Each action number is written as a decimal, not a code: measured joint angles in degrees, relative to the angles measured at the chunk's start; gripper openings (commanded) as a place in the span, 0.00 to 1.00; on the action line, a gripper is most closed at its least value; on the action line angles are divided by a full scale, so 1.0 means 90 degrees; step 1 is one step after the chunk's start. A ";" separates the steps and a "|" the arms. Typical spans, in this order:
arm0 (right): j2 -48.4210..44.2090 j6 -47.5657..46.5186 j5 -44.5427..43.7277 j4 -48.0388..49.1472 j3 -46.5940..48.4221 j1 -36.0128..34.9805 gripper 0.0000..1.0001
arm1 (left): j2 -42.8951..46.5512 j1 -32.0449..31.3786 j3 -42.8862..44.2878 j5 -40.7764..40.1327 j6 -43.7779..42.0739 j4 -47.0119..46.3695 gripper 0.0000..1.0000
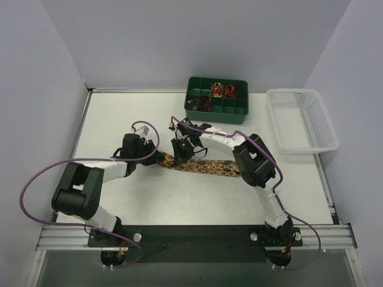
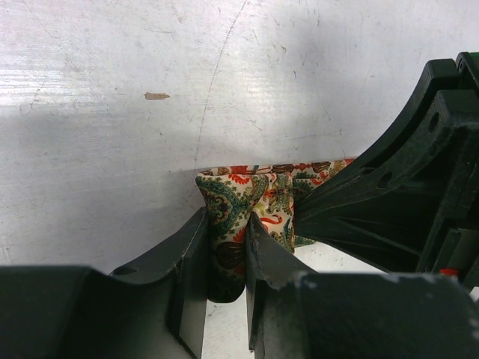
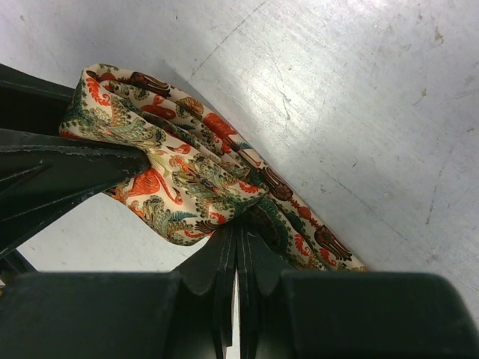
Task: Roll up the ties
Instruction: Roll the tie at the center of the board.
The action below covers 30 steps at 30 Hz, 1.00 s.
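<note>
Two sets of fingers on one tie, at the start of a roll. Left fingers pinching the folded end of the fabric, a thick wad of cloth holding them slightly apart. Right fingers pressed almost flat together on a thinner fold just beside the left pair. Between the two pairs, a loose, puckered hump of patterned cloth rather than a tight turn. Behind the right fingers, the remainder of the strip flat on the bench, trailing away under the right arm.

Likely faults from here, judged rather than observed:
- Slack between the two grips, giving a lopsided or cone-shaped coil.
- Slip of the thin fold out of the right fingers, with little cloth held there.
- Collision of the two pairs, very close together, on any further narrowing of the gap.
- Drag of the long tail across the bench, twisting the strip off its line.

Surroundings: beyond both pairs and well apart from them, a green bin with small coils in some compartments — probably finished ties, too small for certainty. Beside the bin, a white basket. Purple cables looped off each arm, not touching the cloth. Main obstruction to each pair of fingers — the other pair.
</note>
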State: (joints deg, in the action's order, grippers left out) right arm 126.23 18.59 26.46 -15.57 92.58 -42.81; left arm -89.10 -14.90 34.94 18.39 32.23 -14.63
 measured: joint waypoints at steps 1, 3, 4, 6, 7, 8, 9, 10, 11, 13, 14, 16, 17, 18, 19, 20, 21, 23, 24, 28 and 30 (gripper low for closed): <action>0.0000 0.0000 0.0000 0.0002 0.0000 -0.0002 0.01 | 0.0007 0.0000 0.0000 -0.0002 0.0000 0.0015 0.02; 0.0000 0.0000 -0.0002 0.0002 0.0002 -0.0005 0.01 | 0.0027 -0.0002 0.0010 -0.0010 -0.0015 0.0061 0.02; 0.0002 0.0002 0.0000 -0.0002 0.0012 -0.0005 0.01 | 0.0034 -0.0002 0.0029 -0.0015 -0.0027 0.0100 0.02; 0.0019 0.0000 0.0007 -0.0007 0.0032 -0.0005 0.01 | 0.0056 -0.0019 0.0107 -0.0032 -0.0092 0.0236 0.02; 0.0024 0.0002 0.0012 -0.0010 0.0046 -0.0005 0.01 | 0.0070 -0.0044 0.0175 -0.0063 -0.0155 0.0325 0.02; 0.0034 0.0002 0.0012 -0.0010 0.0056 -0.0005 0.01 | 0.0092 -0.0078 0.0248 -0.0090 -0.0214 0.0418 0.02; 0.0039 0.0002 0.0017 -0.0010 0.0063 -0.0005 0.01 | 0.0119 -0.0121 0.0342 -0.0136 -0.0284 0.0554 0.02; 0.0051 0.0002 0.0024 -0.0015 0.0080 -0.0005 0.01 | 0.0143 -0.0180 0.0440 -0.0189 -0.0359 0.0670 0.02; 0.0075 0.0002 0.0041 -0.0024 0.0109 -0.0005 0.01 | 0.0170 -0.0240 0.0546 -0.0248 -0.0454 0.0787 0.02; 0.0107 0.0000 0.0066 -0.0056 0.0165 -0.0002 0.01 | 0.0219 -0.0396 0.0760 -0.0437 -0.0629 0.1086 0.02; 0.0109 0.0000 0.0066 -0.0061 0.0170 -0.0002 0.01 | 0.0223 -0.0495 0.0896 -0.0556 -0.0719 0.1275 0.03; 0.0117 0.0000 0.0070 -0.0068 0.0180 -0.0002 0.01 | 0.0223 -0.0736 0.1175 -0.0826 -0.0923 0.1647 0.03; 0.0119 0.0000 0.0073 -0.0073 0.0182 -0.0002 0.01 | 0.0223 -0.0877 0.1321 -0.0981 -0.1022 0.1836 0.03; 0.0119 0.0000 0.0075 -0.0075 0.0187 -0.0002 0.01 | 0.0223 -0.1018 0.1455 -0.1139 -0.1117 0.2013 0.03; 0.0124 0.0000 0.0075 -0.0083 0.0194 -0.0002 0.01 | 0.0223 -0.1166 0.1574 -0.1292 -0.1197 0.2171 0.03; 0.0126 -0.0002 0.0078 -0.0090 0.0199 -0.0002 0.01 | 0.0219 -0.1326 0.1695 -0.1491 -0.1292 0.2341 0.03; 0.0126 -0.0002 0.0078 -0.0104 0.0204 0.0000 0.01 | 0.0209 -0.1435 0.1778 -0.1622 -0.1341 0.2446 0.03; 0.0129 0.0000 0.0080 -0.0136 0.0211 0.0002 0.01 | 0.0170 -0.1702 0.1936 -0.2040 -0.1491 0.2674 0.03; 0.0131 0.0000 0.0080 -0.0151 0.0223 0.0002 0.01 | 0.0146 -0.1773 0.1987 -0.2178 -0.1530 0.2737 0.03; 0.0143 0.0000 0.0129 -0.0177 0.0240 0.0027 0.01 | 0.0068 -0.2016 0.2149 -0.2837 -0.1598 0.2956 0.03; 0.0146 0.0002 0.0172 -0.0180 0.0240 0.0051 0.01 | 0.0012 -0.2096 0.2215 -0.3116 -0.1598 0.3007 0.03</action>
State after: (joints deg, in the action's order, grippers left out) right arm 127.55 18.61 28.01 -17.19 94.74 -42.35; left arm -88.99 -33.76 54.87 -9.65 17.85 12.43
